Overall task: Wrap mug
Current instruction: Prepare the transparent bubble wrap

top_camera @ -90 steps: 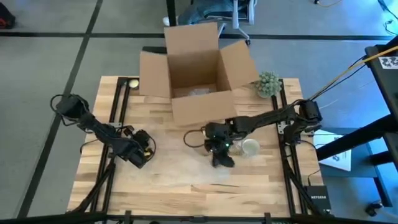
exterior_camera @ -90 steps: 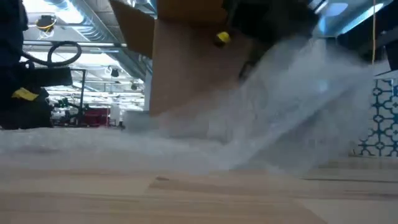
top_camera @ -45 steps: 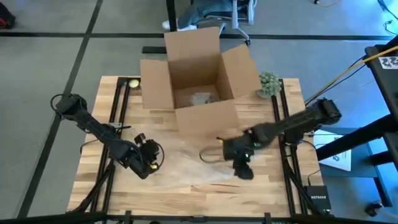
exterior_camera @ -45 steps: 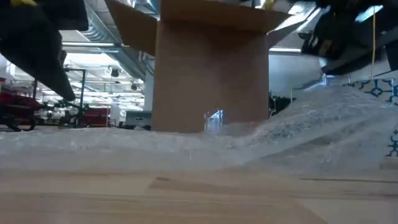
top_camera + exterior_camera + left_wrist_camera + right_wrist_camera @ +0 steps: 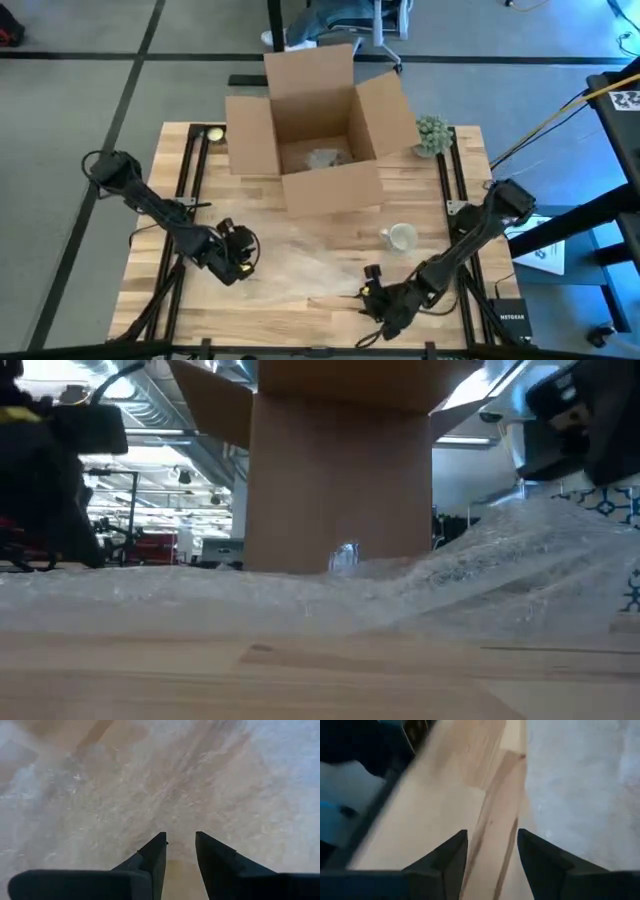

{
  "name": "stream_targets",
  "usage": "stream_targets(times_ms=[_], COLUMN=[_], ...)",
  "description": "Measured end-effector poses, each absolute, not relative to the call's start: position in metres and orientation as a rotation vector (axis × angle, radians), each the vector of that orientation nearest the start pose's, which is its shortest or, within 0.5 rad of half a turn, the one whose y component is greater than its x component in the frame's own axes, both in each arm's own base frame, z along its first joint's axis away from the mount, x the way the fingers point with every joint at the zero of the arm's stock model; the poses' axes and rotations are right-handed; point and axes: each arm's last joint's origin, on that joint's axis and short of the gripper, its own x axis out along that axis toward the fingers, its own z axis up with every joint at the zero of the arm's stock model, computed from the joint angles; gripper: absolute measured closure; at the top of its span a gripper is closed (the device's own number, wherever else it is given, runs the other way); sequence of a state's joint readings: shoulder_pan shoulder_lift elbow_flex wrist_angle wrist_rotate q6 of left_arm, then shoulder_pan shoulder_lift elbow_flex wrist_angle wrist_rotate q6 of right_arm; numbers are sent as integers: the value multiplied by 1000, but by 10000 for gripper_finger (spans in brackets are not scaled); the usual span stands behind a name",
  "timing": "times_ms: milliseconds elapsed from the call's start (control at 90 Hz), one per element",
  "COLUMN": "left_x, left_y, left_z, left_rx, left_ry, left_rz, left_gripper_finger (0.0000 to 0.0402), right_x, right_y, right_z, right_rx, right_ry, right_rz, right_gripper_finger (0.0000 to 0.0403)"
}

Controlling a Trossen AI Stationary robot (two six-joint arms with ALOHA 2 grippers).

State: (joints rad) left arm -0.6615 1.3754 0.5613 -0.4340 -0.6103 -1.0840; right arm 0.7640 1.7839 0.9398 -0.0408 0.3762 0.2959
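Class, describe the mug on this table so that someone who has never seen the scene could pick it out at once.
Start at the open cardboard box at the table's far edge. Just in front of its right front corner, on the bare wood, sits the mug. It is small, pale and glassy, lying beside the clear bubble wrap rather than on it, unlike the green plant ball near the box.

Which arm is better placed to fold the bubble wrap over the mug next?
Probably the right gripper: open at the wrap's near edge, same side as the mug. The left gripper sits farther away.

Matt cardboard box [image 5: 318,115], clear bubble wrap [image 5: 480,575] (crinkly), pale wooden table [image 5: 440,245].
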Motion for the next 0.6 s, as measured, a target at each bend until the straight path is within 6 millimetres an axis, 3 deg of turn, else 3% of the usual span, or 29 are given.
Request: stream_targets(times_ms=[156, 256, 422, 600], left_x=[173, 173, 171, 164], left_y=[-107, -103, -98, -93], left_z=[132, 129, 124, 118], left_rx=[-210, -208, -235, -216], left_ry=[889, 889, 884, 914], left_rz=[496, 506, 532, 566], left_gripper_finger=[314, 314, 314, 314], right_x=[267, 273, 280, 274], right_y=[224, 215, 205, 209], right_z=[118, 112, 110, 109], right_rx=[-348, -382, -194, -6], right_ry=[850, 868, 945, 1067], right_rz=[208, 151, 155, 187], right_gripper_finger=[242, 242, 254, 331])
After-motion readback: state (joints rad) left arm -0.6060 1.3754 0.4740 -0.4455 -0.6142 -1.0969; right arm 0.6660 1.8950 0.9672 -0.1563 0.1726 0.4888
